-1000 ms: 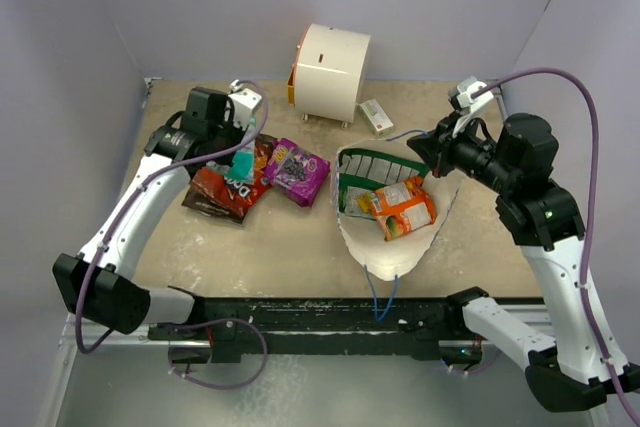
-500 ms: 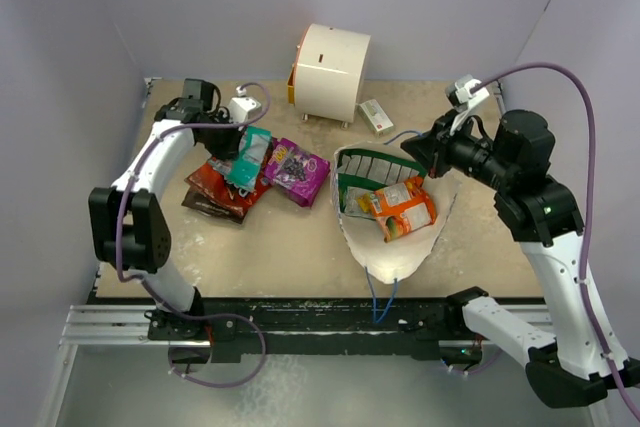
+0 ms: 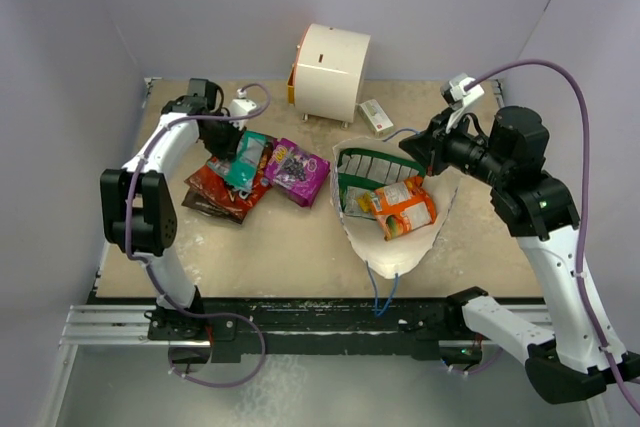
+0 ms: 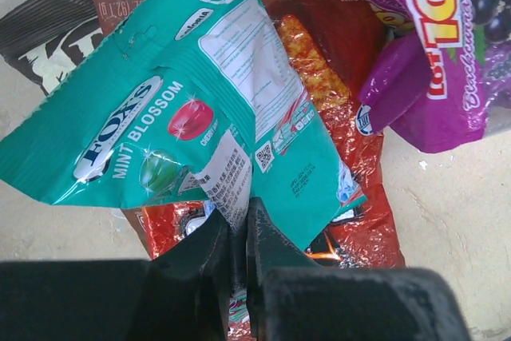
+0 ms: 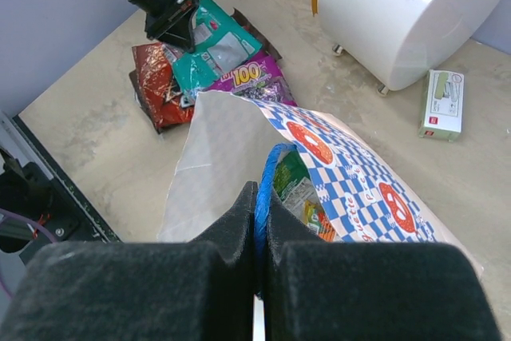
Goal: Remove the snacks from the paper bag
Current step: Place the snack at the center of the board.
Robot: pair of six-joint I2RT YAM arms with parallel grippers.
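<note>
While the right gripper [image 5: 259, 201] pinches shut on the paper bag's [image 5: 359, 181] blue handle [image 5: 270, 167], the left gripper [image 4: 239, 225] clamps the teal packet [image 4: 176, 101], which lies atop the chips bag [image 4: 327, 77]. Judged next: release, then fetch the orange packet [image 3: 407, 217] inside the bag.

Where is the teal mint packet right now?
In the top view the teal packet lies left of the paper bag, on the red-brown chips bag beside the purple packet, its edge pinched by the left gripper.

Teal, purple, brown snacks [image 3: 248, 157] beside open paper bag [image 3: 395, 257]; more inside
</note>
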